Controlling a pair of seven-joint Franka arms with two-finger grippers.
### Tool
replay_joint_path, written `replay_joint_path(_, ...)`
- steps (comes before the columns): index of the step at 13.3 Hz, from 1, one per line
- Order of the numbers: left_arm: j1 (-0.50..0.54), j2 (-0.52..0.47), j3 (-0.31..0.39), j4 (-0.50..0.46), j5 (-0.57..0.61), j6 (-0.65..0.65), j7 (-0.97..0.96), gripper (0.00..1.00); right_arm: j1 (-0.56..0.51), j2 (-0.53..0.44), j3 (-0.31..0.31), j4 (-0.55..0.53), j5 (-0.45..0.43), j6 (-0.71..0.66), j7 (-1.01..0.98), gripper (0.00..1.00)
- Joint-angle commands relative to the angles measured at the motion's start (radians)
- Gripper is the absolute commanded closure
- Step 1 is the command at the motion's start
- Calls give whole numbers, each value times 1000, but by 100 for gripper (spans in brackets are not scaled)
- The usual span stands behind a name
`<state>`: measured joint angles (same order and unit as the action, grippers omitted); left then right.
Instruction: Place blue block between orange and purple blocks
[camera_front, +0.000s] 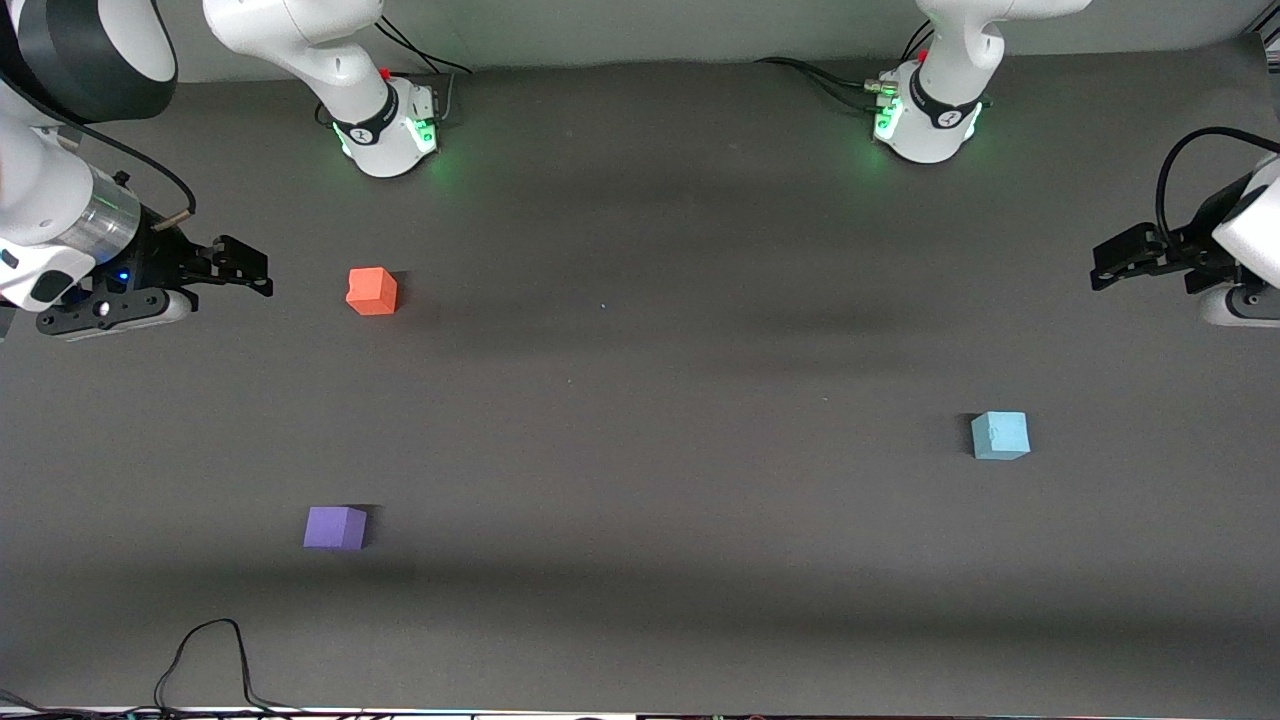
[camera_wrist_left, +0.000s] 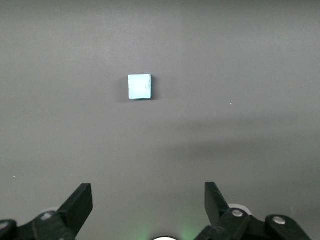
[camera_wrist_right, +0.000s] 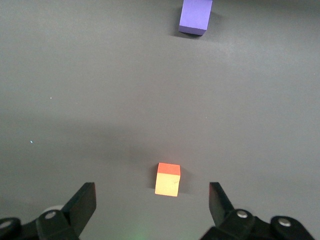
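we read this moment as the start of the task: nothing is grasped and the approach has not begun

the blue block (camera_front: 1000, 435) rests on the table (camera_front: 660, 400) toward the left arm's end, well apart from the other two cubes. the orange block (camera_front: 372, 291) and the purple block (camera_front: 335, 527) both lie toward the right arm's end, the purple one nearer to the front camera, with bare table between them

the left gripper (camera_front: 1105, 268) hangs over the table's edge at the left arm's end, fingers spread wide and empty; its wrist view shows the blue block ahead of the open fingers (camera_wrist_left: 80, 202). the right gripper (camera_front: 245, 268) hangs beside the orange block, toward the right arm's end, likewise released and empty, and waits

next move, as we judge it: bring the left gripper over the blue block, square the fingers to two opposite faces, descend and clench. the carry then spans most of the table, so a handover or a long reach may be needed
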<state>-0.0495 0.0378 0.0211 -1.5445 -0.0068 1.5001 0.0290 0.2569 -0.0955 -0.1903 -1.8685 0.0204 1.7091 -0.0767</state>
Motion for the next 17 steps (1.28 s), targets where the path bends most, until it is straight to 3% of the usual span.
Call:
replay_joint_path(1, -4, -15, 3, 3, 8, -21, 0, 0, 10, 0, -6, 8, -5, 3, -17, 0)
replay_joint_path(9, 2, -1, 10, -2, 11, 5, 28, 0, 10, 2, -6, 6, -5, 4, -17, 0)
replay_joint_path(14, 34, 80, 13, -92, 21, 195, 92, 0, 10, 5, -6, 6, -7, 4, -17, 0)
replay_joint_path(17, 37, 180, 14, -156, 24, 360, 101, 0, 10, 5, -6, 6, -7, 6, -17, 0)
